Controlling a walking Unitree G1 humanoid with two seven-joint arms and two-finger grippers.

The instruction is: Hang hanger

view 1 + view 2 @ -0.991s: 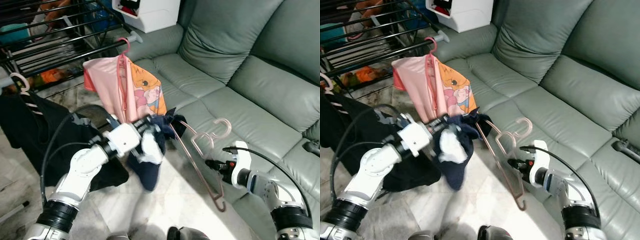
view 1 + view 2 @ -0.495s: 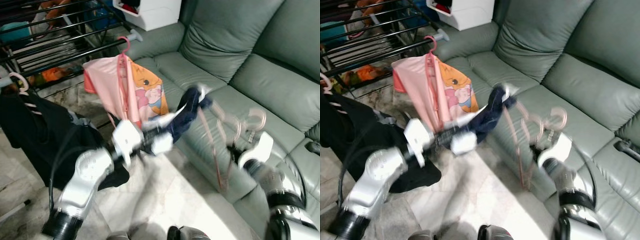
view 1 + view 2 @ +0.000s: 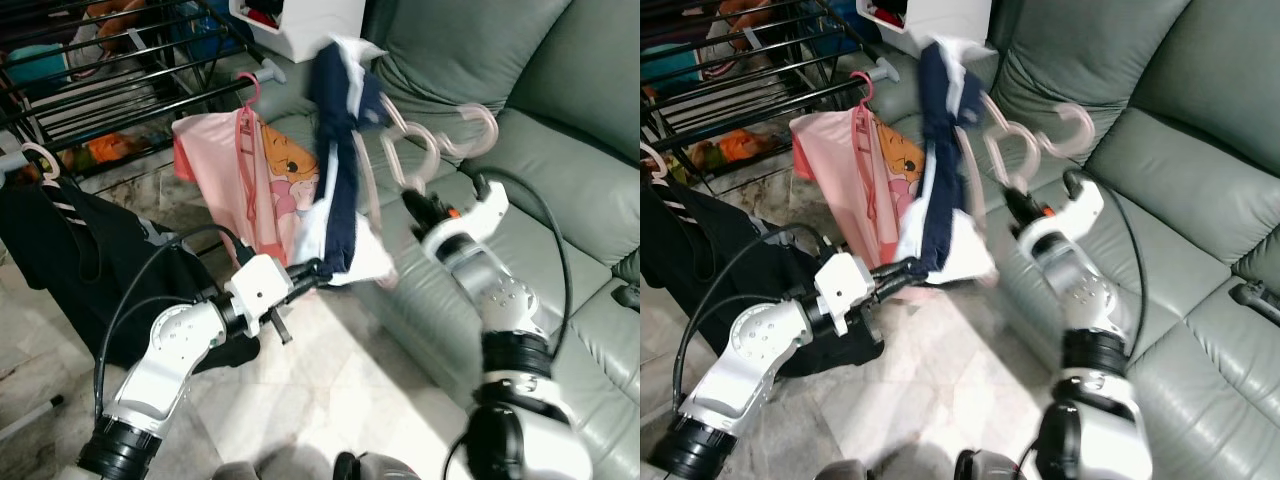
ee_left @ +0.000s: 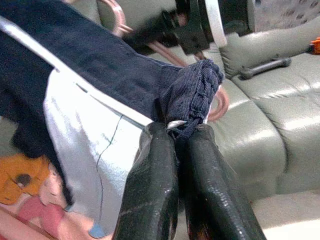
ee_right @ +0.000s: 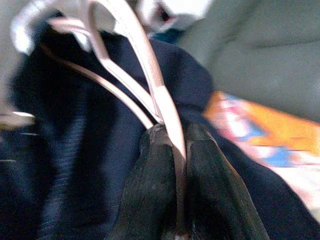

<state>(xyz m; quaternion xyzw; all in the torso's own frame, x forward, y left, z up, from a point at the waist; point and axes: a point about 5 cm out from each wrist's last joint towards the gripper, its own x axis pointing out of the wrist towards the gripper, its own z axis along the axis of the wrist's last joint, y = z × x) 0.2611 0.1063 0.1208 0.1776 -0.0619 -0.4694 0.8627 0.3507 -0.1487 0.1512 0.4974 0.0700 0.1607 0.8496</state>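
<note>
Storage box point(image 3: 300, 22), white with an open front, stands on the sofa's point(image 3: 540, 150) arm; something red lies inside it, too small to make out. A pink hanger is lifted above the sofa seat, its hook curling toward the back cushions and its long wire arms running down and away from the sofa toward the drying rack point(image 3: 110, 80). Over it hangs a navy and white garment point(image 3: 335, 190), stretched nearly upright from beside the white box down to the seat's front edge. The right tool point(image 5: 172, 150) has both black fingers pressed together on a pink hanger wire, above the seat. The left tool point(image 4: 182, 150) is clamped on the garment's lower navy corner, just off the sofa's front edge over the floor. Between sofa and rack, a pink cartoon-print shirt point(image 3: 255, 175) hangs on its own pink hanger from a rack bar, with a black garment point(image 3: 60, 250) hanging farther from the sofa.
</note>
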